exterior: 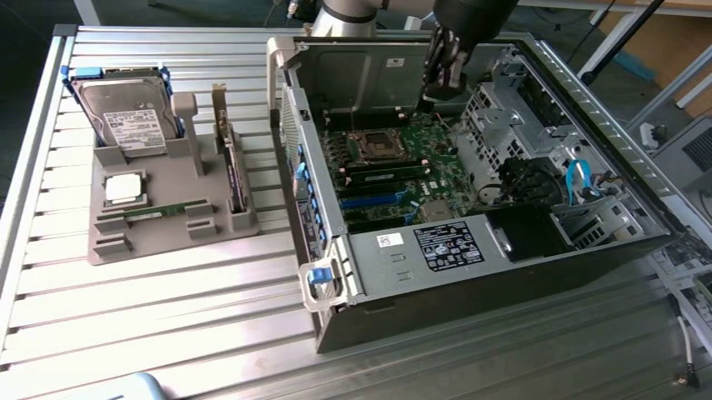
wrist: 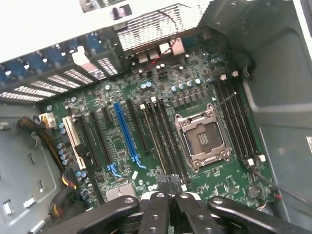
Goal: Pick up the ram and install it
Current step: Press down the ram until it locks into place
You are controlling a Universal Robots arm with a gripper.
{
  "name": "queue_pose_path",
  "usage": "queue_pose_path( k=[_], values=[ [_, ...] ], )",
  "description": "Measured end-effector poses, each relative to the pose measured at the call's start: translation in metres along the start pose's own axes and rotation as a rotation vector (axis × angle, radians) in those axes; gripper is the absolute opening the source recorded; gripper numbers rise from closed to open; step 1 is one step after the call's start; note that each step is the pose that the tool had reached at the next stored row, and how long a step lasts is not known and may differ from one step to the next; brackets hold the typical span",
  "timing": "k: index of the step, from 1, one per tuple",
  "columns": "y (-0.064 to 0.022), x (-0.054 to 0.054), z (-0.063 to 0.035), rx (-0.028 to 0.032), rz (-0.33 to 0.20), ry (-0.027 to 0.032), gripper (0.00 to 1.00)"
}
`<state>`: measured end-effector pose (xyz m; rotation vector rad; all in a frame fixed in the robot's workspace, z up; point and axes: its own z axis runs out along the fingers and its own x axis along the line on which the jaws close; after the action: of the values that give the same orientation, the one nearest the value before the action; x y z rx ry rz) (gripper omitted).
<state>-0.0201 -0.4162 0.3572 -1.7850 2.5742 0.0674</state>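
On the exterior view's left, a grey tray [exterior: 167,218] sits on the slatted metal table [exterior: 167,308], carrying a hard drive [exterior: 125,117] at its far end, a square silver processor [exterior: 123,187] nearer, an upright dark card [exterior: 230,171], and one ram stick [exterior: 165,210] lying in its slot near the tray's front. To the right stands the open computer case [exterior: 478,208], its green motherboard [exterior: 406,179] exposed. The fingers [wrist: 170,195] are closed together, hovering over the board at the far part of the case, beside the empty processor socket [wrist: 202,139].
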Motion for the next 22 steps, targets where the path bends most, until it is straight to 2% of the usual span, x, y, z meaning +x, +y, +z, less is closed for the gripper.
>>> queue_pose_path(
  k=[22],
  values=[
    [0.0,0.0,0.0002,0.0105,0.335,-0.0102,0.11]
  ],
)
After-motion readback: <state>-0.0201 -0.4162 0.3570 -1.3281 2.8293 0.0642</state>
